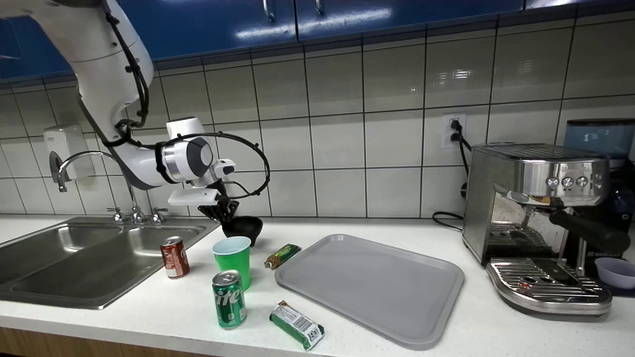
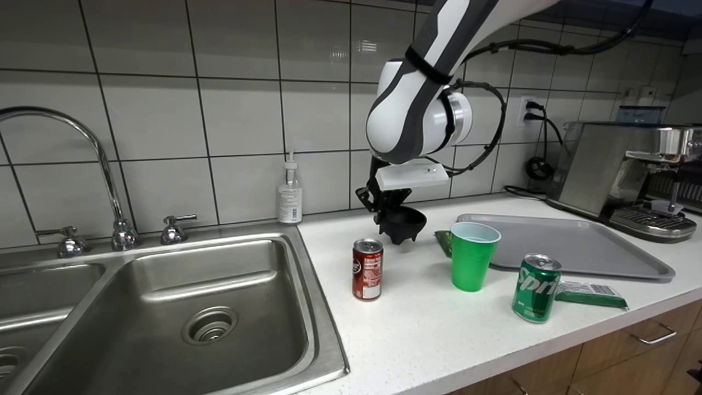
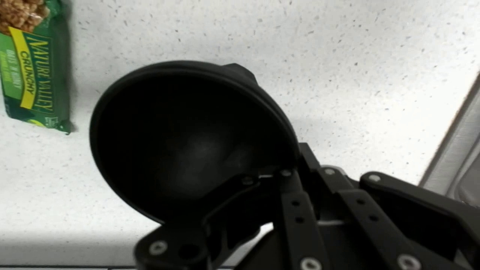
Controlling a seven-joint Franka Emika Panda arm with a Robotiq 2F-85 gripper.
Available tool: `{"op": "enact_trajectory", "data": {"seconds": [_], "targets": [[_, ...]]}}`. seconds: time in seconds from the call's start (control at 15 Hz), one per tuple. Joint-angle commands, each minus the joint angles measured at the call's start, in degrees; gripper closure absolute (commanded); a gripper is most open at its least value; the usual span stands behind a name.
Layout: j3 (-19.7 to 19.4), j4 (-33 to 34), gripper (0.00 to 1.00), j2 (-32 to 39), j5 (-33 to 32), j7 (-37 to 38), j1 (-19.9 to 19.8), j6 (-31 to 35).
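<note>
Wrapper [image 3: 35, 71] reads "Nature Valley Crunchy"; green can [image 2: 536, 288], "Sprite".

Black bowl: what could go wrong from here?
The tool grips the black bowl at one side of its rim, so the bowl might twist or slip. The green cup and the red can stand nearby, so a low sideways move could knock either over.
</note>
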Motion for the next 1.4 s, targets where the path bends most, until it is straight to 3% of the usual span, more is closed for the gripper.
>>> {"op": "enact_trajectory", "data": {"seconds": [0.0, 0.87, 0.93, 1.0, 1.33], "targets": [[1.1, -0.4, 0.98, -0.7, -1.1, -1.3, 0.1, 0.2], [1.7, -1.9, 0.97, 0.1, -1.6, -1.9, 1.8, 0.1], [1.6, -2.1, 0.68, 0.1, -1.8, -1.8, 2.0, 0.0], [1.4, -2.2, 0.66, 0.2, -1.9, -1.7, 2.1, 0.1], [1.4, -2.6, 0.29, -0.5, -1.8, -1.6, 1.8, 0.5]]}}
